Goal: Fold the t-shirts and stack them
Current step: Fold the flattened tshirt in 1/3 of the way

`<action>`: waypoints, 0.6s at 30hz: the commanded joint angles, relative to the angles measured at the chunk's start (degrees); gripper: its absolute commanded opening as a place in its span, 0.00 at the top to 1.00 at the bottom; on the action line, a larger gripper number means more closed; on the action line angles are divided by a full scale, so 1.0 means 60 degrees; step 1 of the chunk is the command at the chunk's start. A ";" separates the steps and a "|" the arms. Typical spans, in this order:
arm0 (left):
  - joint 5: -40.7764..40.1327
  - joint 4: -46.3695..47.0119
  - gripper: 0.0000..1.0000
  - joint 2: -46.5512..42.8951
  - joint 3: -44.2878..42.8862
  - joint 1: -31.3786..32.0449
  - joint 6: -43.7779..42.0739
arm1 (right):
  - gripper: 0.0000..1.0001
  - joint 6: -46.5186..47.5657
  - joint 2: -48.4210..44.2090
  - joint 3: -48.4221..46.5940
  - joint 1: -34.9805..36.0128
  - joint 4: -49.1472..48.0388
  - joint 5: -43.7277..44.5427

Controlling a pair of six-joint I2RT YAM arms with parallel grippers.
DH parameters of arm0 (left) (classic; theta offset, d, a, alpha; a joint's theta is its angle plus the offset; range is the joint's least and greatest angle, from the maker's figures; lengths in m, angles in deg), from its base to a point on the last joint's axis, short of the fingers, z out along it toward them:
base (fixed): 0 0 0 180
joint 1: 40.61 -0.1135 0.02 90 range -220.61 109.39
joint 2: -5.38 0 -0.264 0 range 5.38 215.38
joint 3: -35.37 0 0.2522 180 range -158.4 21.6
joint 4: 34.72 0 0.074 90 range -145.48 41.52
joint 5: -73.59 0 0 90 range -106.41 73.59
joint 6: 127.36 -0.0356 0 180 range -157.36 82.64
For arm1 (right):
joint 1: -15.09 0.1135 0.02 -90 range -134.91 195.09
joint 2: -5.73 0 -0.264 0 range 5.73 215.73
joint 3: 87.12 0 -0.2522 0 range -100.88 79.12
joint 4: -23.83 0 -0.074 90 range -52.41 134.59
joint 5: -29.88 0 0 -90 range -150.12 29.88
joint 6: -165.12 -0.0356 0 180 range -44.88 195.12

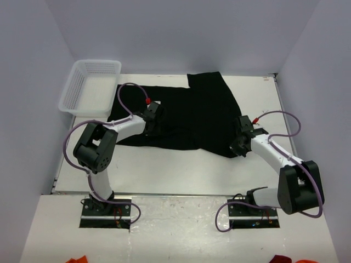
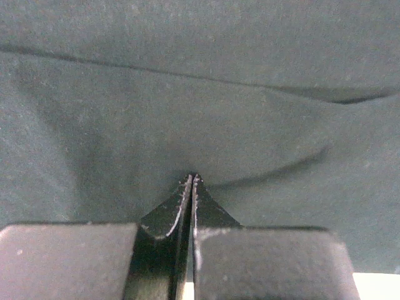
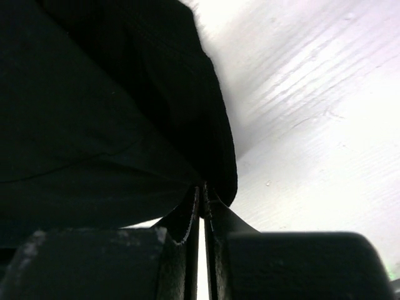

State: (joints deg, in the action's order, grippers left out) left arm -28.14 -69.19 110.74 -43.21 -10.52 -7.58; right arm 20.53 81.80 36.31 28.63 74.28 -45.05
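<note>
White table point(image 1: 164, 175), pale walls | black t-shirt point(image 1: 197, 118) spread across centre | mesh basket point(image 1: 70, 96) at 10 o'clock | left gripper point(image 2: 192, 180) on shirt's 9 o'clock side, jaws pressed together pinching cloth | right gripper point(image 3: 203, 189) at shirt's 4 o'clock edge, jaws closed on hem

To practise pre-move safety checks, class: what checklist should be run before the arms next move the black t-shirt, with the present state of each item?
1. Pinch of left end effector on plain black cloth t-shirt: ok.
2. Pinch of right end effector on its right edge: ok.
3. Cloth smooth: not ok, creased.
4. Sleeve clear of white plastic mesh basket: cannot tell.
5. Room on white table in front: ok.
</note>
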 commanded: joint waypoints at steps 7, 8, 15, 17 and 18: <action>-0.0462 -0.0371 1.00 0.0823 -0.0359 0.0025 0.0515 | 1.00 0.0118 -0.0389 -0.0380 -0.0615 0.1107 0.1458; -0.0492 -0.0401 1.00 0.0882 -0.0359 0.0025 0.0544 | 1.00 0.0176 -0.0403 -0.0322 -0.0703 0.1194 0.1502; -0.0638 -0.0518 1.00 0.1073 -0.0169 -0.0005 0.0632 | 1.00 -0.0086 -0.0652 -0.0322 -0.1333 0.1502 0.1633; -0.0624 -0.0504 1.00 0.1043 -0.0154 -0.0005 0.0618 | 1.00 -0.0043 -0.0682 -0.0336 -0.1421 0.1503 0.1677; -0.0638 -0.0489 1.00 0.1043 -0.0154 -0.0005 0.0603 | 1.00 -0.0014 -0.0624 -0.0336 -0.1509 0.1503 0.1663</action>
State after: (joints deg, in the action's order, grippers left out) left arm -30.13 -69.28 113.54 -46.12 -10.41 -4.93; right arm 20.97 79.14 35.92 21.22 79.94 -40.68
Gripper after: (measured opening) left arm 0.002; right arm 0.007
